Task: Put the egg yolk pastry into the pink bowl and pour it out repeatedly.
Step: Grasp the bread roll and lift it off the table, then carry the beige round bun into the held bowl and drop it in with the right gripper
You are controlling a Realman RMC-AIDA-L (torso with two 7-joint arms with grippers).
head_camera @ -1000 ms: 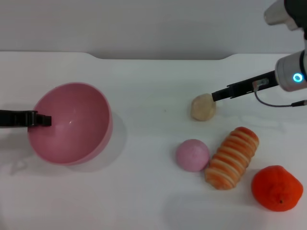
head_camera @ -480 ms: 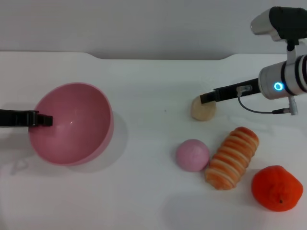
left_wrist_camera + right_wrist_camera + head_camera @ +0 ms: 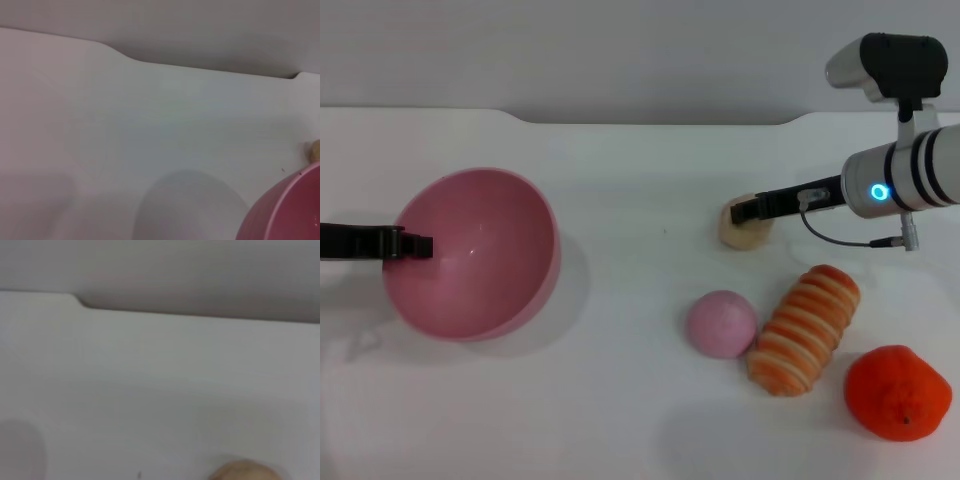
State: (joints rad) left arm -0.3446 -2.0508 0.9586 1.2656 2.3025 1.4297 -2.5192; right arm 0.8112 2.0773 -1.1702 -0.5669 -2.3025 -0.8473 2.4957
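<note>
The egg yolk pastry [image 3: 744,230] sat on the white table [image 3: 630,400], just behind the pink ball [image 3: 721,324] and the striped bread [image 3: 804,329], well apart from the pink bowl [image 3: 470,255]. In the last second the right gripper [image 3: 742,211] had slid in over the top of the pastry, so a grab looked close, though I could not tell if its fingers were apart or together. The left gripper [image 3: 410,245] stayed clamped on the bowl's rim, keeping it tipped and ready.

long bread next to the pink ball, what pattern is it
Orange and cream stripes across the long bread, clearest in the head view.
</note>
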